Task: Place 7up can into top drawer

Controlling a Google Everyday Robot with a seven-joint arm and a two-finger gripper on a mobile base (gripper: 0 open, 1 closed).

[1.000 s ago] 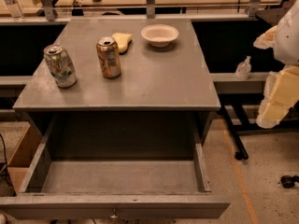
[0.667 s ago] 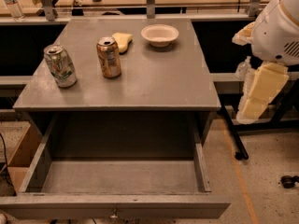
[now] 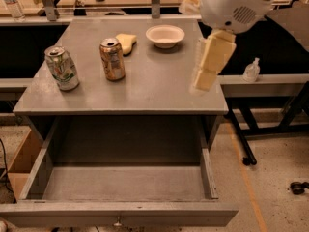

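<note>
The 7up can [image 3: 62,67], silvery-white with green markings, stands upright on the left side of the grey cabinet top [image 3: 159,81]. The top drawer [image 3: 120,212] is pulled open below the front edge and nothing lies in it. A small knob shows at the centre of its front panel. My gripper [image 3: 205,79] hangs from the white arm over the right edge of the cabinet top. It is far to the right of the can and holds nothing.
A golden-brown can [image 3: 112,58] stands right of the 7up can. A yellow sponge-like piece [image 3: 126,42] and a white bowl [image 3: 165,35] sit at the back. A small clear bottle [image 3: 251,70] stands on the right shelf. A cardboard box [image 3: 21,163] sits left of the drawer.
My arm and gripper have moved left and inward, from beside the cabinet's right side to over its right edge. The cans and the drawer have not moved.
</note>
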